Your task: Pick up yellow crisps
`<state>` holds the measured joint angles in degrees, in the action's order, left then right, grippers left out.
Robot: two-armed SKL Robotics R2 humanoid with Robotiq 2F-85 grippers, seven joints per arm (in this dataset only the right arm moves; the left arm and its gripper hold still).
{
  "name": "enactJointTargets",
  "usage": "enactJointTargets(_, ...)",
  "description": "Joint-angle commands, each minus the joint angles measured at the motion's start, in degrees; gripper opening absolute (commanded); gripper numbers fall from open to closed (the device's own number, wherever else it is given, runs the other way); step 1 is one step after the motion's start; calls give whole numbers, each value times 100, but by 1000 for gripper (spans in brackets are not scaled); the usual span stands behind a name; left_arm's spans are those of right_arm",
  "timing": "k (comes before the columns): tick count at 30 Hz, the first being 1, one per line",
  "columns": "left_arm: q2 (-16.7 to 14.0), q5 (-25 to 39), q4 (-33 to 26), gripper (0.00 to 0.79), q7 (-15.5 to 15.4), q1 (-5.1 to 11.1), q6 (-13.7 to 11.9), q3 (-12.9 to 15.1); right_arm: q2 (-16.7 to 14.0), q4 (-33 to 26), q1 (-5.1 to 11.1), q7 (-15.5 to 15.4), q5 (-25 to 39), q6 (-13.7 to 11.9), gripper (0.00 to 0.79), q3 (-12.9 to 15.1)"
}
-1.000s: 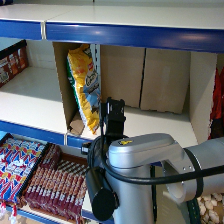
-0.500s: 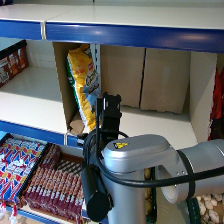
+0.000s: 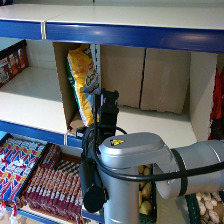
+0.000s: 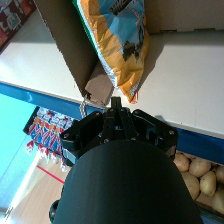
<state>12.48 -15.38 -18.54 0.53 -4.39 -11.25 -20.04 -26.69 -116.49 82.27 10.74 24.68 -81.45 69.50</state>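
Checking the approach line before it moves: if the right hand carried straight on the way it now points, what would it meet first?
Most likely the yellow crisps, near the bag's lower end, with the right hand aimed at it. The cardboard flap sits close beside that line; depth is unclear.

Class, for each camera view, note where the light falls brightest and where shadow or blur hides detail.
Head view: the white shelf board left of the tall crinkly yellow foil crisp bag is brightly lit; the cardboard back panels sit in shade. Right wrist view: sunlight glares on the shelf; the black wrist housing looms dark and soft.
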Motion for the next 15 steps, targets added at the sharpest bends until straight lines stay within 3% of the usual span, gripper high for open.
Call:
enactJointTargets(1, 0, 0, 0, 0, 0, 0, 0, 0, 43, 93, 4, -38, -7, 50, 1, -3)
enactJointTargets(15, 0, 0, 0, 0, 0, 0, 0, 0, 218, 518, -2, -153, -149, 262, 0, 11)
